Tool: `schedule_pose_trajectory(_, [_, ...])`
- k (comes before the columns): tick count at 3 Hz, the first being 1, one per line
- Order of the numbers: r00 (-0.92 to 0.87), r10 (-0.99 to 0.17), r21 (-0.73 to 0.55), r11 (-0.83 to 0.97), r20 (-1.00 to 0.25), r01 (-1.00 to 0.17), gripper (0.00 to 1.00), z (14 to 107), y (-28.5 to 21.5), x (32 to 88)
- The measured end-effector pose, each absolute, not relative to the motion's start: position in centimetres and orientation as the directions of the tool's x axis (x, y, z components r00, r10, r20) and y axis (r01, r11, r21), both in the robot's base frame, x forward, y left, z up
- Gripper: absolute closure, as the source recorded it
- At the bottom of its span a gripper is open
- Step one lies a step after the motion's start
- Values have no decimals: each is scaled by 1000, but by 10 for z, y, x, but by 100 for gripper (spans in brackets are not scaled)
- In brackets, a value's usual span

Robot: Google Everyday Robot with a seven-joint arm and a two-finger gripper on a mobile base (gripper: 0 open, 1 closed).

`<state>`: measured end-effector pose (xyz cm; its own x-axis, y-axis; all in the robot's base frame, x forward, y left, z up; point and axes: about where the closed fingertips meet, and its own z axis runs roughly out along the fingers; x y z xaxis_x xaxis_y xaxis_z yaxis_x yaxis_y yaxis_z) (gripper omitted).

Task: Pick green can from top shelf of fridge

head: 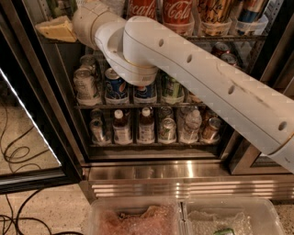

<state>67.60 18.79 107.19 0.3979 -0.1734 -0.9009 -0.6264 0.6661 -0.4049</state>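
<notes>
The fridge [49,114] stands open in front of me, with a black frame. Its top shelf [220,37] is a wire rack with red Coca-Cola cans [177,11] in clear lane trays. At the shelf's left end a greenish can [62,6] shows only in part, cut off by the top edge. My gripper [56,29], tan-tipped, is at the top left, level with that shelf and just below the greenish can, pointing left. My white arm [193,69] crosses the fridge from the right and hides much of the shelf's left half.
The middle rack holds blue Pepsi cans [115,85], a pale can [86,85] and a dark green can [172,89]. Bottles [121,128] and cans fill the lower rack. Below are the ribbed steel base [183,176] and two clear plastic bins [138,218]. The glass door [27,137] stands open at left, with cables [14,153] on the floor.
</notes>
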Motion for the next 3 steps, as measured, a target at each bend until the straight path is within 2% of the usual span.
schedule_pose_trajectory(1, [398,-173,-405,666,-901,-626,17,1072,188,676])
schedule_pose_trajectory(2, [398,-173,-405,666,-901,-626,35,1072,188,676])
schedule_pose_trajectory(3, [398,-173,-405,666,-901,-626,59,1072,188,676])
